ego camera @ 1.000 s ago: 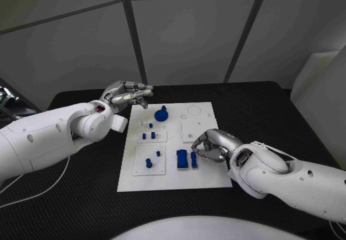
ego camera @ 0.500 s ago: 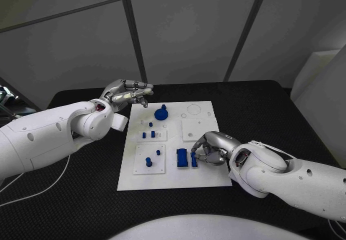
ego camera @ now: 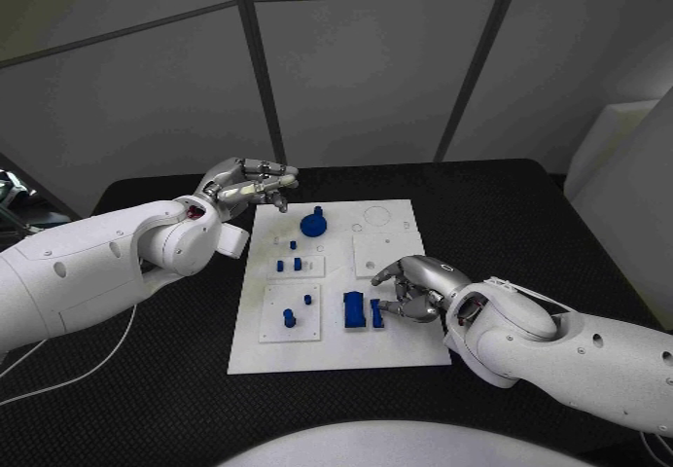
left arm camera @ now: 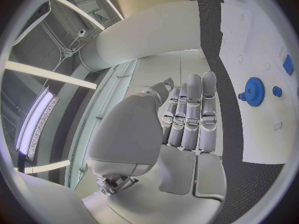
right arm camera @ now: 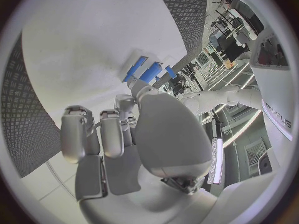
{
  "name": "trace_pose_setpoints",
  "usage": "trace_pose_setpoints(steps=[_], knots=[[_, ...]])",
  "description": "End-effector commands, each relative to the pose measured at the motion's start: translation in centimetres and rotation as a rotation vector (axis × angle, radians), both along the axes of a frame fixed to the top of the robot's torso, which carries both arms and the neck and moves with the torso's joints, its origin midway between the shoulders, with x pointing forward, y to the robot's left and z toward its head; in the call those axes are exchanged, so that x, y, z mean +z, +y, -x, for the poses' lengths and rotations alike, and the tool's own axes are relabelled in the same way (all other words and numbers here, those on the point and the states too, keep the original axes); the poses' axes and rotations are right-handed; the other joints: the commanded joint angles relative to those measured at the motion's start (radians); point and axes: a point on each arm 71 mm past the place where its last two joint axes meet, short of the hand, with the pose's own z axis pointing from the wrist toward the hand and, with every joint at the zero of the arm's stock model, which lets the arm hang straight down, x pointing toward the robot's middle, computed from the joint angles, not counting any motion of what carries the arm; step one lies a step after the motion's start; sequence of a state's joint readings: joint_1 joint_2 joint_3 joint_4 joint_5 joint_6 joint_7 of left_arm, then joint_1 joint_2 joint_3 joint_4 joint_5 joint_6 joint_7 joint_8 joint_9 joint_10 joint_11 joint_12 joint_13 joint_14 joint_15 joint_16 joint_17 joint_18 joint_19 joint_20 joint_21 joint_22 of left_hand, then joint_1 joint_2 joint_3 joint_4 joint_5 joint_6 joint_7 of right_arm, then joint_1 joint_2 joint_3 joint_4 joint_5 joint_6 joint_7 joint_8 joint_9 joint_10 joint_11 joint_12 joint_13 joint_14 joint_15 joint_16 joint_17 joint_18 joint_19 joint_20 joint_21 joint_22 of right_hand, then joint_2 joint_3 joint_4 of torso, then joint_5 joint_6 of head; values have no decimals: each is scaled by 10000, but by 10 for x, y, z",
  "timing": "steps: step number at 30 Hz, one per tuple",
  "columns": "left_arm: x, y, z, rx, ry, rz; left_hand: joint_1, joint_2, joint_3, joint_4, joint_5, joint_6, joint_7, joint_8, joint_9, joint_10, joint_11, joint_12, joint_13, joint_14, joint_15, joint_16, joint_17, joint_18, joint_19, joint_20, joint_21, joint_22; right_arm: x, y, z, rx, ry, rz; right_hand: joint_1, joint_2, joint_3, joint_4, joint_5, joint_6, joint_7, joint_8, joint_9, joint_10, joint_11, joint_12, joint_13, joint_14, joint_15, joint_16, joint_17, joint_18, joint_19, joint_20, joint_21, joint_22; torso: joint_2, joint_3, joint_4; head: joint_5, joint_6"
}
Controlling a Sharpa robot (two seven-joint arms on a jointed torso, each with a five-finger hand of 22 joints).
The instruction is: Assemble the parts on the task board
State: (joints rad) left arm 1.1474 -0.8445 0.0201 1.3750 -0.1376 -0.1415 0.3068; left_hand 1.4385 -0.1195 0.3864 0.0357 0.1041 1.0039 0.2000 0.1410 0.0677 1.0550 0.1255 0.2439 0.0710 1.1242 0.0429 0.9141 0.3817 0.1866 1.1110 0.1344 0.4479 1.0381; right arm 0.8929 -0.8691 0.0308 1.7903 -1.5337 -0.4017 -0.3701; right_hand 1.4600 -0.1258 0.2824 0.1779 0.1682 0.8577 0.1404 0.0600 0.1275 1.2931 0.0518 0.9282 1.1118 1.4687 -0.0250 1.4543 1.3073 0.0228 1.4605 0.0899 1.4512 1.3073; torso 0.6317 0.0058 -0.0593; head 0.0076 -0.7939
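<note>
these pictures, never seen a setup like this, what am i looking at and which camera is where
This is a two-armed robot at a black table. The wide picture comes from a camera on its head, looking down. The two round pictures come from fisheye cameras at each wrist, behind that arm's own hand.

In the middle lies a white task board with small blue parts: a gear-shaped piece, some pegs, and a blue block with a narrower blue piece beside it.

The left hand hovers over the table beside the board's far corner, fingers curled, holding nothing. The right hand reaches down at the narrower piece; whether it grips it is unclear.
</note>
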Motion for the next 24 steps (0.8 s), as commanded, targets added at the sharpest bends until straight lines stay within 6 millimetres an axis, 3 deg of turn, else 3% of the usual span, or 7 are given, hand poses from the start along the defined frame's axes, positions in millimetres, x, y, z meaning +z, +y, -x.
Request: trace_pose_setpoints(steps=[1,12,18,21,22,24], knots=[[1,-1,0,-101,11,77,15,69,-7,-63,28,-63,-20,67,8,-76,3,70,-8,-83,-21,-15,-18,-44,-24,14,-48,-1,6,0,-2,-181,-730,-387,-91,-74,-2,75,-154,147,-20,41,-23,-39,-25,27,-11,608,33,-55,724,166,-11,10,-60,1528,19,2,15,16,14],[1,-1,0,-114,28,75,15,69,-7,-63,28,-63,-20,67,8,-76,3,70,-8,-83,-21,-15,-18,-44,-24,14,-48,-1,5,0,-2,-188,-589,-352,-259,-57,-50,149,-181,813,32,289,-48,132,5,428,130,616,49,-72,720,148,51,9,-19,1569,16,6,-5,14,6],[1,0,0,-75,-29,86,-3,63,-15,-58,21,-69,-14,72,8,-84,8,78,-9,-85,-17,-14,-23,-47,-26,16,-46,1,8,-3,0,-208,-352,-1343,-319,-26,-36,186,-9,1080,82,393,-65,81,42,375,35,597,76,-138,625,185,-51,27,-148,1459,-14,20,-30,16,81],[0,0,-1,-26,-81,90,-68,39,-49,-31,9,-76,-10,83,8,-92,15,97,-9,-87,-5,-10,-31,-55,-32,24,-50,1,9,-10,-1,-240,145,-2311,-340,-51,-29,188,152,1244,69,447,-98,-325,36,-312,-507,443,73,-549,63,347,-508,34,-701,987,-43,2,-36,-49,211],[0,0,-1,-4,-106,92,-99,27,-68,-17,5,-77,-10,90,8,-94,16,108,-9,-90,-1,-9,-35,-57,-36,29,-54,-1,10,-13,-2,-248,303,-2708,-354,-74,-50,182,372,1313,54,469,-115,-559,31,-730,-838,355,63,-771,-215,427,-739,29,-991,744,-58,-20,-29,-85,273],[0,0,-1,36,-154,98,-150,6,-101,5,0,-78,-13,102,9,-96,15,126,-8,-100,5,-11,-44,-60,-47,37,-65,-7,13,-18,-8,-287,508,-3328,-323,-83,-38,159,614,1362,53,475,-153,-1319,26,-2077,-1866,39,59,-1555,-1173,689,-1533,18,-1990,-84,-92,-43,-26,-112,333]])
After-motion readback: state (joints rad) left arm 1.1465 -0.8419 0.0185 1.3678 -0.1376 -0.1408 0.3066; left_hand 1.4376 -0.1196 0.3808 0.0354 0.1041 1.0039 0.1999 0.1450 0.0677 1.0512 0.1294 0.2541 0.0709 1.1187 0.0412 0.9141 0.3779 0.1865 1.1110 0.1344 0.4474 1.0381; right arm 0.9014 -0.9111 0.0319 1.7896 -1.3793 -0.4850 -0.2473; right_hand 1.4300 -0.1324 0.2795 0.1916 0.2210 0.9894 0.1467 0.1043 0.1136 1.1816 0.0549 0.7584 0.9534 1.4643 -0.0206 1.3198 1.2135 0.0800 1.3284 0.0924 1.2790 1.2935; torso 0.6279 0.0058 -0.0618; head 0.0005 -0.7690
